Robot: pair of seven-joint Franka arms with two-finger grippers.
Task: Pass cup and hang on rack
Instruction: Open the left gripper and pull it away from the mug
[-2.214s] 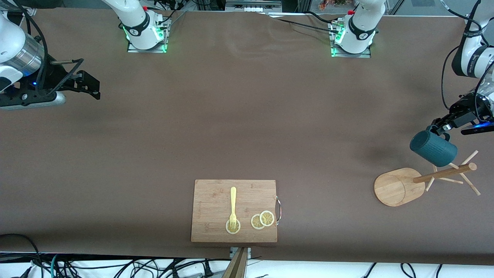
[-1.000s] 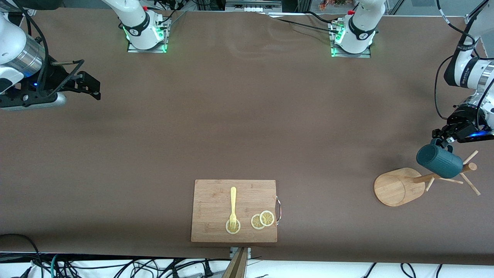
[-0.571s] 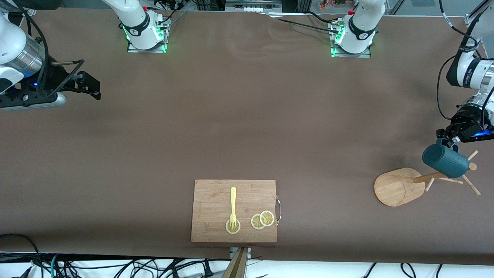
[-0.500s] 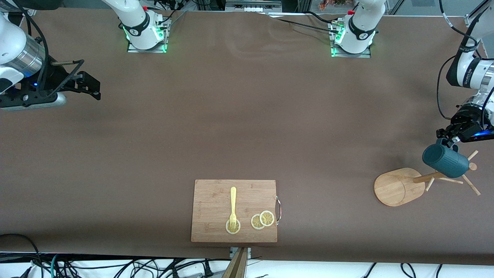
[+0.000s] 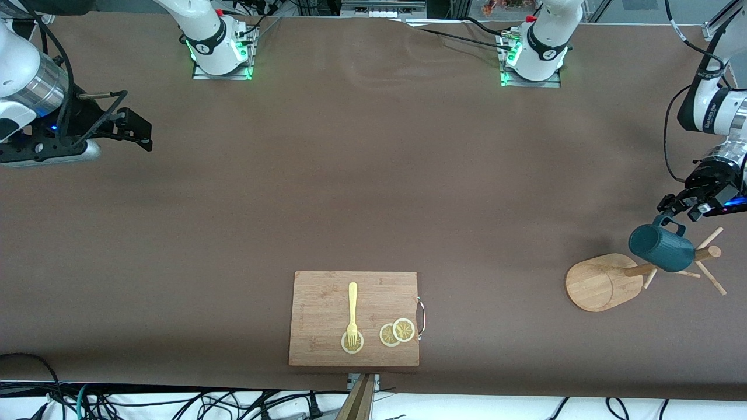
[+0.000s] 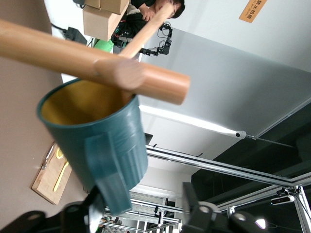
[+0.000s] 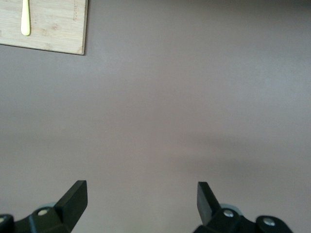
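The dark teal cup (image 5: 661, 248) rests tilted against the top of the wooden rack (image 5: 595, 284), toward the left arm's end of the table. In the left wrist view the cup (image 6: 97, 141) has its yellowish mouth against the rack's pole (image 6: 73, 56), and its handle (image 6: 104, 174) points toward my left gripper. The left gripper (image 5: 680, 206) (image 6: 141, 204) is open just above the handle, with one finger beside it and the other well apart. My right gripper (image 5: 137, 125) (image 7: 141, 194) is open and empty, waiting over the right arm's end of the table.
A rectangular wooden cutting board (image 5: 327, 318) lies near the front camera's edge, with a yellow fork (image 5: 352, 312) and lemon slices (image 5: 397, 332) on it. Its corner shows in the right wrist view (image 7: 43, 24). The rack's thin pegs (image 5: 712, 280) stick out around the cup.
The left gripper carried the cup over the rack's top, then opened. The cup has dropped slightly onto the rack and its handle is free of the fingers. The right arm has not moved.
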